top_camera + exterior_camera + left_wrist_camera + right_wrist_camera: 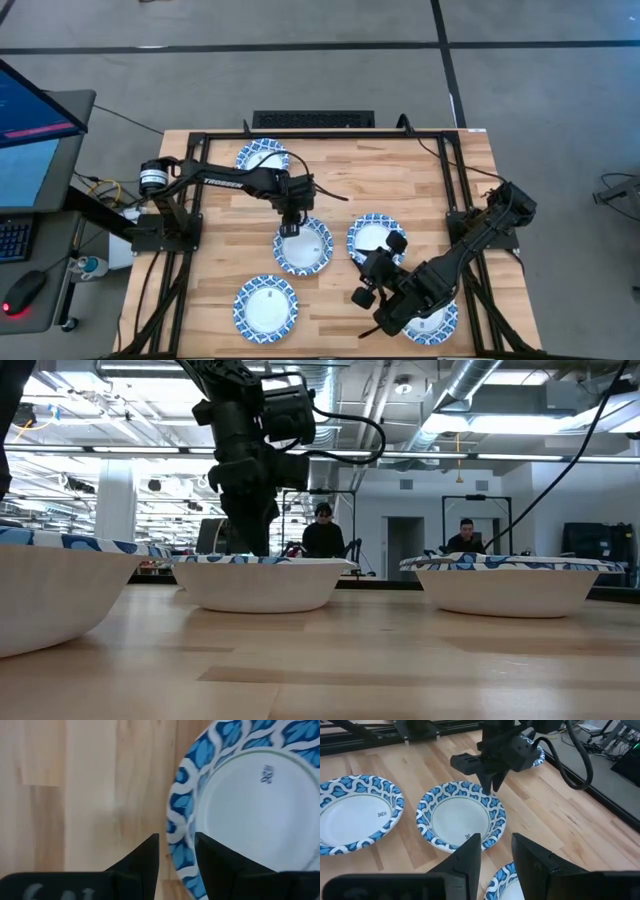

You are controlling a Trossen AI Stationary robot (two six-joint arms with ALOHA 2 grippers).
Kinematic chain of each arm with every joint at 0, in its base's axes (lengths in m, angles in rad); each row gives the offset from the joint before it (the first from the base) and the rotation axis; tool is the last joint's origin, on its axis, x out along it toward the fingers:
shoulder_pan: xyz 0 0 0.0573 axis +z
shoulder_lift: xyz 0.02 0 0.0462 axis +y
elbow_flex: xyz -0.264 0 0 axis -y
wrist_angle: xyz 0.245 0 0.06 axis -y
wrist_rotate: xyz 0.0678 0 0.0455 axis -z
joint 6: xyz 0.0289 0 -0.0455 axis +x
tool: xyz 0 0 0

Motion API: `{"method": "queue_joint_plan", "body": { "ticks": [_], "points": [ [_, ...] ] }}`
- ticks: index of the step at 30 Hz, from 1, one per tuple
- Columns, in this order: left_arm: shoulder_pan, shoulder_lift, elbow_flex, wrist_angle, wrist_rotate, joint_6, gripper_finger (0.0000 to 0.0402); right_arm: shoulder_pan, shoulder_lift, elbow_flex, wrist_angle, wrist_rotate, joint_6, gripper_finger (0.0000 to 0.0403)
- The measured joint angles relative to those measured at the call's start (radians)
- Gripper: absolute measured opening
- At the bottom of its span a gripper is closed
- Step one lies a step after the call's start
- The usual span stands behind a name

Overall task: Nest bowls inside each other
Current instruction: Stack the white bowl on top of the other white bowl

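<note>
Blue-rimmed white bowls sit on their bases at five spots on the wooden table: far (pixel 263 157), centre (pixel 305 248), right-centre (pixel 372 232), near-left (pixel 266 305), and near-right (pixel 440 322), partly under the right arm. My left gripper (pixel 290 228) (pixel 176 837) points down at the centre bowl (pixel 460 817), narrowly open, one finger on each side of the bowl's far-left rim. My right gripper (pixel 378 265) (pixel 496 837) hovers over the near-left edge of the right-centre bowl, fingers narrowly apart with nothing between them. My left gripper comes from above, pointing down, at the centre bowl's far-left rim (pixel 174 827). One finger stands outside the rim and one over the patterned inside. I cannot tell whether the fingers touch the rim. The bowl sits flat on the table.
Black frame rails (pixel 450 170) run along the table's left, right and far sides. A monitor (pixel 30 130) and mouse stand off the left edge. Bare wood lies between the bowls (pixel 340 190). People sit in the room beyond (pixel 322 530).
</note>
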State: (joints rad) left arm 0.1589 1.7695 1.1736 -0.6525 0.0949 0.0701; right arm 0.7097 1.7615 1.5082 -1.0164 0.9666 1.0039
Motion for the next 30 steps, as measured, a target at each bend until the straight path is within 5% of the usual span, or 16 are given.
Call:
{"method": "queue_joint_plan", "body": {
  "ticks": [19, 25, 30],
  "points": [
    [-0.013, 0.103, 0.006, 0.057, 0.019, 0.004, 0.0112, -0.005, 0.000, 0.001, -0.005, -0.001, 0.017, 0.0131],
    [-0.015, 0.101, 0.010, 0.069, 0.043, 0.011, 0.0021, -0.005, -0.001, 0.001, -0.024, -0.003, 0.017, 0.0131],
    [-0.026, 0.102, 0.029, 0.057, 0.064, -0.011, 0.0004, -0.012, -0.001, 0.001, -0.031, -0.013, 0.018, 0.0131]
  ]
}}
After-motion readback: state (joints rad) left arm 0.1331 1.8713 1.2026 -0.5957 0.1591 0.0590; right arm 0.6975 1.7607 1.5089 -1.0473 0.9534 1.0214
